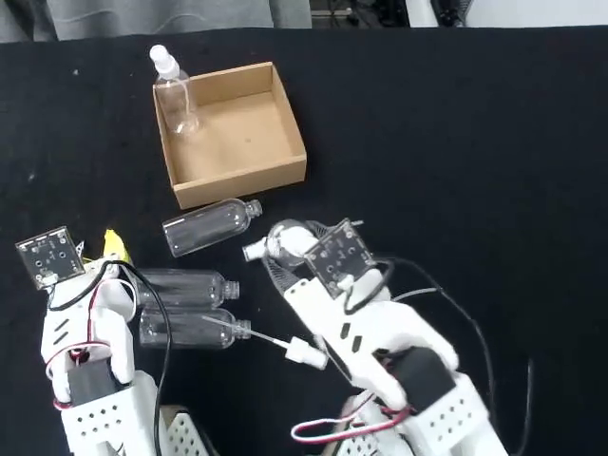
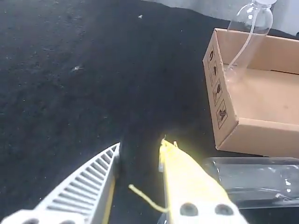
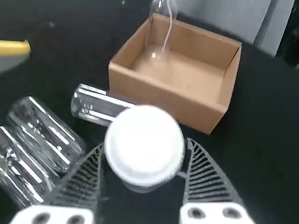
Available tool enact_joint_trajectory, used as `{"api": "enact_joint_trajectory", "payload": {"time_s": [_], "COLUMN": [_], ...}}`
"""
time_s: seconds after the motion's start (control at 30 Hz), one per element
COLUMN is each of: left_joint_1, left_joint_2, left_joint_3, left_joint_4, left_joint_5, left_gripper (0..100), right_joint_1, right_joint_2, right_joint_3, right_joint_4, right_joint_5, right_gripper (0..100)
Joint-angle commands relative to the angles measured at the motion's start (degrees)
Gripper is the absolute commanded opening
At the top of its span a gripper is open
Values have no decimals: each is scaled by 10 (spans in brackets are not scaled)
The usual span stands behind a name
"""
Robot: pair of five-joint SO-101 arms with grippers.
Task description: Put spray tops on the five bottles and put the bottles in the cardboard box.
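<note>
The right gripper (image 3: 145,147) clamps a topped bottle (image 3: 144,140) near the box (image 1: 242,180), likely ready to carry it in. Another bottle (image 1: 176,95) stands finished in the box's far corner. Three bare bottles (image 1: 207,228) lie on the worktop (image 1: 456,142) just before the box. A loose top (image 1: 306,353) lies beside them, awaiting fitting. The left gripper (image 2: 140,145) is parted and empty.

The white plastic left arm (image 1: 95,332) and right arm (image 1: 370,328) are strung with black cables (image 1: 167,342) and red cables (image 1: 328,434); ribbed jaws, one yellow, are fitted.
</note>
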Motion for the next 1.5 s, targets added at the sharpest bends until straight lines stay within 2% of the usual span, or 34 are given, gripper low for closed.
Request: {"api": "enact_joint_trajectory", "payload": {"time_s": [0.0,0.2,0.57,0.87,1.17,1.47], "left_joint_1": [-5,-5,-5,-5,-6,-6], "left_joint_2": [-5,-5,-5,-5,-5,-5], "left_joint_3": [-6,-6,-6,-6,-6,-6], "left_joint_4": [-14,-14,-14,-14,-14,-14], "left_joint_5": [-2,-2,-2,-2,-2,-2], "left_gripper": [123,123,123,123,123,123], "right_joint_1": [11,11,8,8,7,7], "right_joint_2": [-3,34,284,457,634,785], "right_joint_3": [-104,-241,-474,-587,-676,-775], "right_joint_4": [37,76,77,75,7,3], "right_joint_5": [22,25,25,22,19,19], "right_gripper": [89,89,89,89,87,86]}}
